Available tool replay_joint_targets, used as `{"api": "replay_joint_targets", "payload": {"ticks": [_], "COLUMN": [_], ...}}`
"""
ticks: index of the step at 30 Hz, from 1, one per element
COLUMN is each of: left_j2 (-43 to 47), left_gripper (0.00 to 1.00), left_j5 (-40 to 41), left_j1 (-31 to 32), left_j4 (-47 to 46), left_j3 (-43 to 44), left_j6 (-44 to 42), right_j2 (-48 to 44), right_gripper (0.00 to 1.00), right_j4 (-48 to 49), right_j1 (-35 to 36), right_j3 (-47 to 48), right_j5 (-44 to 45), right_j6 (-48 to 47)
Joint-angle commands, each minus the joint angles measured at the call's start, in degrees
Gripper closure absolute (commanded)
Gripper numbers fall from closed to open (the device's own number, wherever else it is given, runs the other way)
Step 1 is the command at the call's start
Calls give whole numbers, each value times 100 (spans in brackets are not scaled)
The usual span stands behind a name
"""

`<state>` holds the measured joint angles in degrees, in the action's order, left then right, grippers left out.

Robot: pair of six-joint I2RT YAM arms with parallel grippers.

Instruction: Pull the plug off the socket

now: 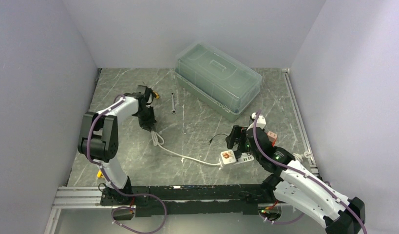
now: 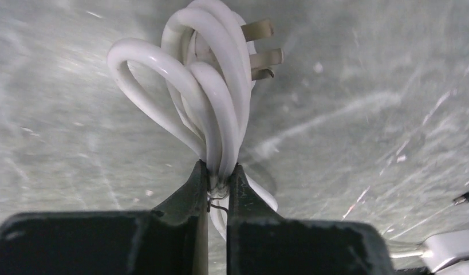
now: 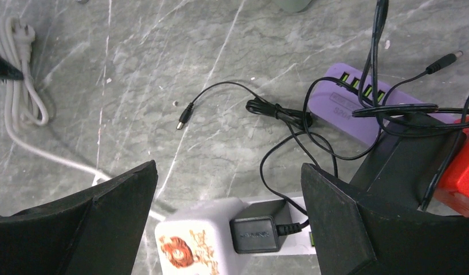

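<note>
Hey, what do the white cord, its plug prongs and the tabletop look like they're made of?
White cord: glossy, smooth plastic or rubber sheath, with bright highlights along its loops. Prongs: dull, flat metal, likely brass or plated. Tabletop: grey marble-look surface with pale veins; possibly laminate.

Marble table (image 1: pixel 197 129) — power strip (image 1: pixel 235 158), cable (image 1: pixel 190 158), bin (image 1: pixel 218 80)

Robotics lab test cell, plain white enclosure walls (image 1: pixel 36 73), marble-patterned tabletop (image 1: pixel 197 131), aluminium mounting rail (image 1: pixel 75 197)
</note>
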<state>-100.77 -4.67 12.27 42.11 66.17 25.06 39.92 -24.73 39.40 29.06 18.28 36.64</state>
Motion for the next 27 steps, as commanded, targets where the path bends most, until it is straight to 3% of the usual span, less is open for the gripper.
{"api": "replay_joint_targets", "payload": {"ticks": [1, 6, 13, 27], "left_j2": [-196, -13, -105, -559], "left_gripper": [95, 97, 96, 96], "left_j5": [538, 447, 1536, 1883], "left_j1": [-919, -1681, -1845, -2317], "left_j4": [-130, -161, -83, -272], "left_j3": [199, 282, 836, 1642], "left_j6": [-95, -65, -276, -367], "right_j2": [-204, -256, -137, 262], "right_gripper": [0, 0, 0, 4], "right_j4": [234, 162, 228, 699], "right_j1": [-27, -29, -31, -26], "right_j3": [-20, -25, -89, -353], "right_j5": [-227, -241, -548, -1489], "right_j6": [-29, -111, -79, 137]}}
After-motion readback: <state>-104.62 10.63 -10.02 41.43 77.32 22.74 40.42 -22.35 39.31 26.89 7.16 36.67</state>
